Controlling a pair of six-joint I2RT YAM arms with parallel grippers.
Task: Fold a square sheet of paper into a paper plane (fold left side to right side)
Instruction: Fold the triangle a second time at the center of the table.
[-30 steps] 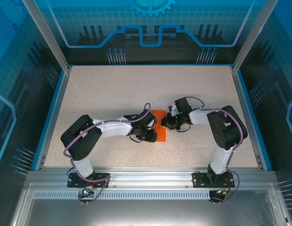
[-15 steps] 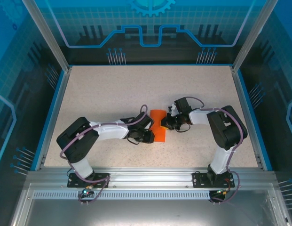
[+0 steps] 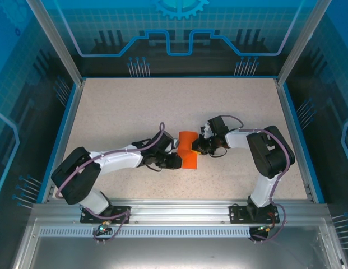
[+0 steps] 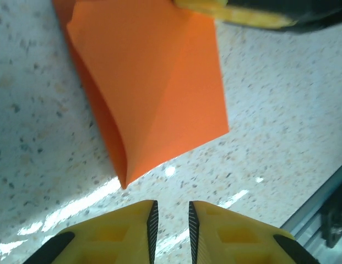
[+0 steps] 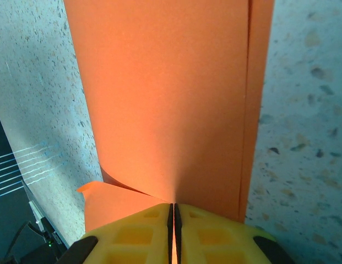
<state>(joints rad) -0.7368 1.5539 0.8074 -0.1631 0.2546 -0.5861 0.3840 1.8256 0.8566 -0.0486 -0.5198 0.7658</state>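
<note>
The square sheet of paper (image 3: 189, 150), bright orange, lies mid-table, doubled over with one layer curling loosely above the other. In the left wrist view the paper (image 4: 154, 82) has a rounded, uncreased bend at its left, running down to its near corner. My right gripper (image 3: 200, 147) is shut on the sheet's right edge; in the right wrist view its fingers (image 5: 172, 212) pinch the orange paper (image 5: 165, 99) with a lower flap showing at left. My left gripper (image 4: 171, 212) stands just short of the near corner, narrowly open with bare table between its fingers.
The speckled table (image 3: 134, 106) is bounded by a blue rim (image 3: 68, 129) and clear walls. A metal rail (image 3: 174, 210) runs along the near edge. A yellow fingertip (image 4: 237, 14) of the right gripper shows past the paper in the left wrist view.
The left arm has risen and its elbow has swung out to the near left, with its gripper staying at the paper's near-left edge. The upper layer curls further over. The right arm has stayed put.
</note>
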